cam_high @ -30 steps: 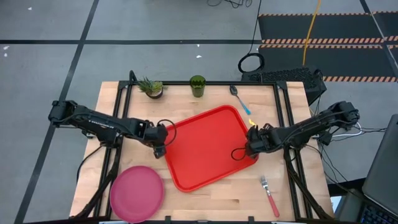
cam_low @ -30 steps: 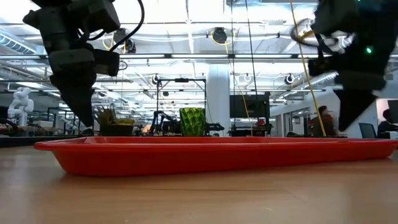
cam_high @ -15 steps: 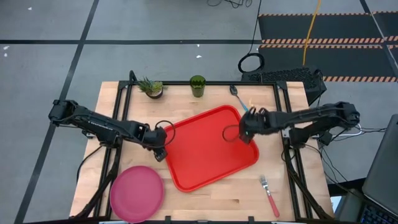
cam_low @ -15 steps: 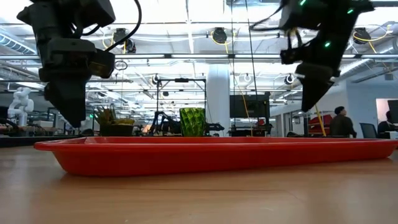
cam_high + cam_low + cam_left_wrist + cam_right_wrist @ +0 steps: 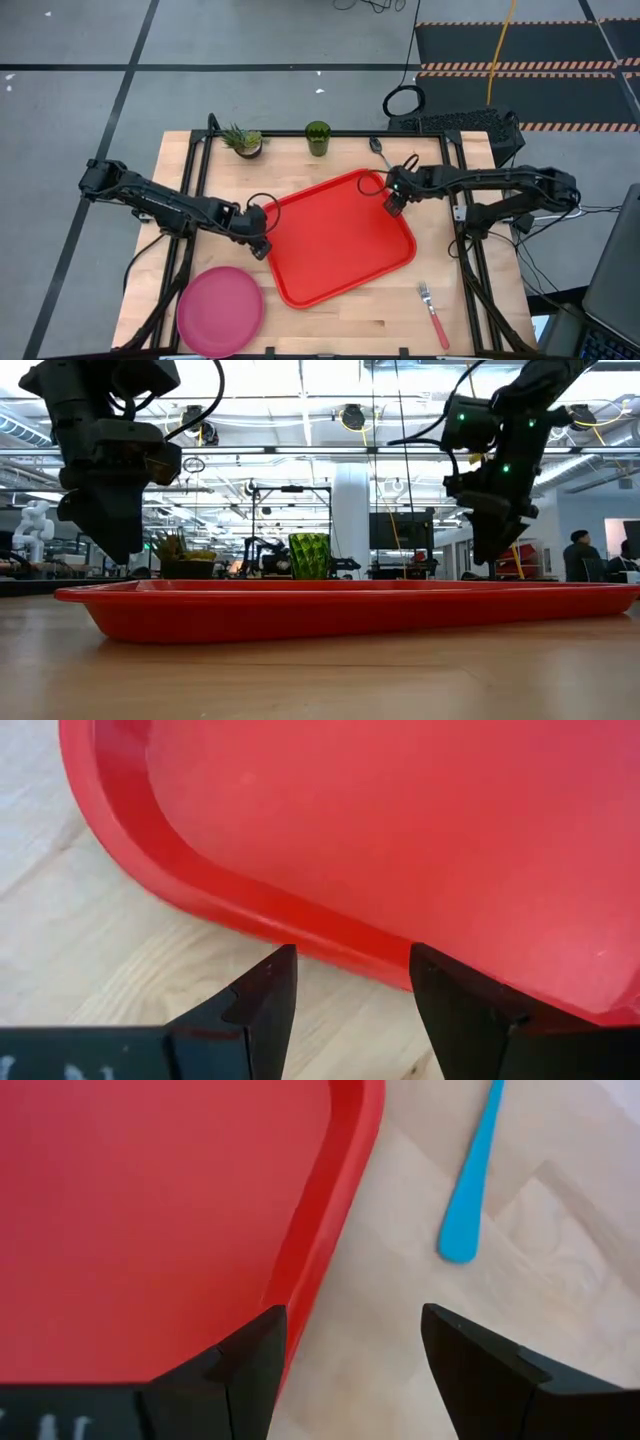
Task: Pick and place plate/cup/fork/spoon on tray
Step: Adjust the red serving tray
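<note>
The red tray (image 5: 335, 238) lies slantwise mid-table. My left gripper (image 5: 258, 241) is open just above the tray's left rim (image 5: 240, 910), touching nothing; in the low view it hangs clear of the rim (image 5: 110, 545). My right gripper (image 5: 393, 202) is open above the tray's far right corner (image 5: 340, 1190), also empty, and shows in the low view (image 5: 490, 550). The spoon (image 5: 377, 147) lies beyond that corner, and its blue handle (image 5: 470, 1190) shows in the right wrist view. The green cup (image 5: 318, 137) stands at the far edge. The pink plate (image 5: 220, 310) lies near left and the fork (image 5: 434, 312) near right.
A small potted plant (image 5: 243, 140) stands at the far edge, left of the cup. Bare wood lies between the tray and the near edge, and between the tray's right rim and the fork.
My right gripper has gone from the tray's right near corner toward the table's far edge, along the tray's right rim, and has risen. My left gripper is still just above the tray's left rim. The tray has stayed in place.
</note>
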